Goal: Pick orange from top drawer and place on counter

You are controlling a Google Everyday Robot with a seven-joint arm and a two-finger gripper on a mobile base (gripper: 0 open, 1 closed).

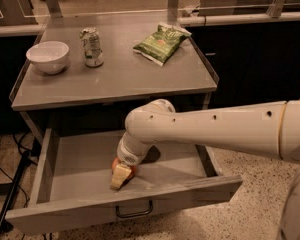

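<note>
- the orange (131, 172) is down in the top drawer (80, 159), sitting on the drawer floor a bit toward the front and roughly mid-width. You only see slivers of it peeking out on either side of the gripper
- the gripper (121, 176) is inside the drawer, right on the orange. The fingers (118, 178) are still closing around the fruit: the pale near one lies flat across its front, and the far one is hidden behind it
- the orange looks like it's resting on the drawer floor, not lifted
- the white arm (215, 129) comes in from the right side, crosses over the drawer's right half and bends down at the wrist into the drawer
- the drawer itself is pulled way out, with its dark loop handle (134, 211) in the centre of the front panel. Apart from the orange, its grey floor is bare
- up on the desk (125, 79) there's a white bowl (48, 56) at the back left, a drink can (92, 46) standing upright just beside it, and a green snack bag (161, 43) lying flat toward the back right
- all three are well apart from the gripper
- speckled floor (250, 204) under everything, and a long pale-edged counter (240, 19) runs behind on the right
</note>
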